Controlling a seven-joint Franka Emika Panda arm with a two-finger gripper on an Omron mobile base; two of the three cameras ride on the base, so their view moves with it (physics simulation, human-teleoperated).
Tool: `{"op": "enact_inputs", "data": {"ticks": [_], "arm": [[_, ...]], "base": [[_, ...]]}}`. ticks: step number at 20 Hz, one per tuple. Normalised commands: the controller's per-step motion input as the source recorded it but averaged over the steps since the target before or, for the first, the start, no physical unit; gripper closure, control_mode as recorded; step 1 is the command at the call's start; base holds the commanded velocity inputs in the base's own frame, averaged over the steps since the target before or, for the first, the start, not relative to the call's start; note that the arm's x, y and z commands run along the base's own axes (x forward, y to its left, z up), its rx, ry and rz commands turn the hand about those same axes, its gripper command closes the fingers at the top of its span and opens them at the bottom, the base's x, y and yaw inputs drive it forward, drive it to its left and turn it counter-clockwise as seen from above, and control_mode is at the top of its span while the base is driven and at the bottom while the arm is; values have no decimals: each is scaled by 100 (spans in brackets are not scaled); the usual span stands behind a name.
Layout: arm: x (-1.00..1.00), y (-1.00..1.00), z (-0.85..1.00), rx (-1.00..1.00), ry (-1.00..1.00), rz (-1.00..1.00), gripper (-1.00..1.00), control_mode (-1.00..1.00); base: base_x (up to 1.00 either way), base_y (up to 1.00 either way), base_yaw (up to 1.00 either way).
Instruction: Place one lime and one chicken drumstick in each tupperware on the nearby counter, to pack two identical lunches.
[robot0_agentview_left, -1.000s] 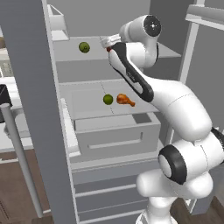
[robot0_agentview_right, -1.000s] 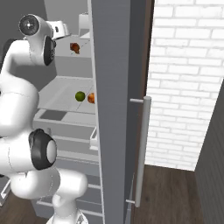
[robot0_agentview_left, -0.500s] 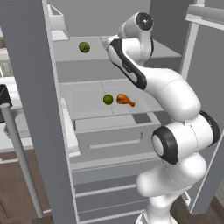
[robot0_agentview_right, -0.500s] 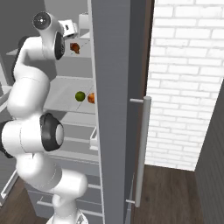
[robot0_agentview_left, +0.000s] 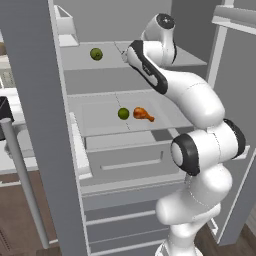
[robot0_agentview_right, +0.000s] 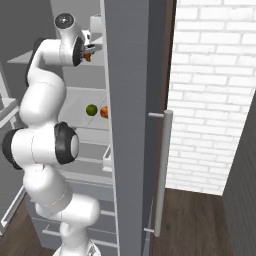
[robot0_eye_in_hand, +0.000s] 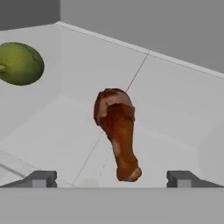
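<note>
On the fridge's upper shelf (robot0_agentview_left: 165, 59) lies a brown chicken drumstick (robot0_eye_in_hand: 118, 131) (robot0_agentview_right: 87, 56), bone end pointing toward me, with a green lime (robot0_eye_in_hand: 19, 63) (robot0_agentview_left: 96, 53) further left. My gripper (robot0_eye_in_hand: 111, 179) (robot0_agentview_left: 127, 54) (robot0_agentview_right: 93, 48) hovers just short of that drumstick, open, its fingertips (robot0_eye_in_hand: 41, 178) spread wide and nothing between them. A second lime (robot0_agentview_left: 123, 113) (robot0_agentview_right: 91, 110) and a second drumstick (robot0_agentview_left: 143, 114) (robot0_agentview_right: 104, 112) rest side by side on the shelf below. The tupperwares are out of view.
The fridge's open door (robot0_agentview_left: 35, 125) stands at the left with a long bar handle (robot0_agentview_left: 22, 180). A grey drawer (robot0_agentview_left: 130, 160) sits under the lower shelf. A door bin (robot0_agentview_left: 67, 25) hangs near the upper shelf. A brick wall (robot0_agentview_right: 210, 100) stands to the right.
The arm's elbow and upper links have folded up and in toward the fridge. The hand has stayed at the upper shelf beside the drumstick, and the food has not moved.
</note>
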Motion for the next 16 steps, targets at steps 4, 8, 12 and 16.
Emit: {"op": "enact_inputs", "data": {"ticks": [4,8,12,16], "arm": [[68,19,-10,0,8,0,-100,-100],[48,1,0,0,11,0,-100,-100],[46,0,0,0,4,0,-100,-100],[28,0,-7,0,0,0,-100,-100]], "base": [[0,0,0],[0,0,0],[0,0,0],[0,0,0]]}}
